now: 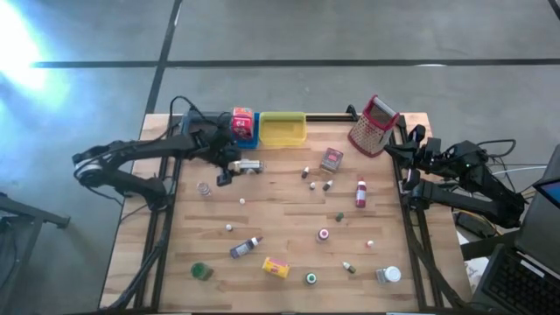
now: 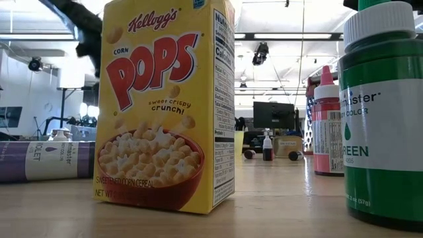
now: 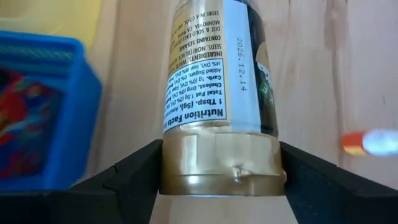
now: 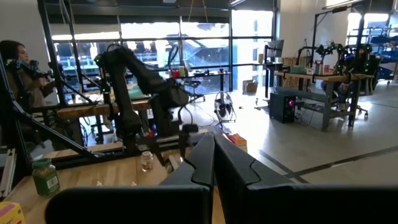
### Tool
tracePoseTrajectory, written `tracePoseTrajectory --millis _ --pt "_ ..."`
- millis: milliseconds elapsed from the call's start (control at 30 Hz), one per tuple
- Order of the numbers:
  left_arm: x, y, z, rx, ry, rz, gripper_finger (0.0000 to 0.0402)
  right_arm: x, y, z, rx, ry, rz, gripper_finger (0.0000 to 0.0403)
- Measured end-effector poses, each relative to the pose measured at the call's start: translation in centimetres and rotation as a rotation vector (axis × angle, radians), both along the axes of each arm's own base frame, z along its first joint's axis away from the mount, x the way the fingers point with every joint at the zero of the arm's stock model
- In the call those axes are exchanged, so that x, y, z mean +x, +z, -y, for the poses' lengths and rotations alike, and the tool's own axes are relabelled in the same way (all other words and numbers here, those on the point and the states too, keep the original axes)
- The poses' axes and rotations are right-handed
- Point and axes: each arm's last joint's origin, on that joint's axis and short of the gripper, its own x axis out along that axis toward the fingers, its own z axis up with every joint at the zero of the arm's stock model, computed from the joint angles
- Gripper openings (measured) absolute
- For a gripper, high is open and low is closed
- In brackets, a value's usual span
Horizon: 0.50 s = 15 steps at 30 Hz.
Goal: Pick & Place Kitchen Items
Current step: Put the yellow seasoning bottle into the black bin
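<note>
Closest to the table-level camera stands a small yellow cardboard cereal box [image 2: 165,106], glossy and upright, with a green colouring bottle [image 2: 382,112] beside it and a red bottle [image 2: 326,122] a little further back. Across the pale, grained wooden table [image 1: 289,214] the other kitchen items lie scattered: tiny bottles, a purple-labelled one on its side [image 1: 245,248], a green jar [image 1: 201,271] near the front edge.

Over by the back, near the blue tray [image 1: 248,131] and the yellow tray [image 1: 283,129], the left gripper [image 1: 232,168] has its two dark fingers clamped on a small cylindrical jar [image 3: 219,106] held above the wood (clear body, paper nutrition label, dull gold lid pinched between the pads). A metal grater [image 1: 374,125] with a red handle stands at the table's far right corner.

At the table's right edge the right gripper [image 4: 214,163] waits, its fingers pressed together, holding nothing.
</note>
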Motion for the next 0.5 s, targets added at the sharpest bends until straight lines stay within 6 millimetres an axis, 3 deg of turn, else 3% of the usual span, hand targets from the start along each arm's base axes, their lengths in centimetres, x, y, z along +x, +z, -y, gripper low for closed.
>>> tracePoseTrajectory --millis 500 --pt "-1.6 10.9 -0.3 0.187 0.165 -0.321 0.0292 0.0 0.0 0.0 0.000 0.000 0.001 0.0008"
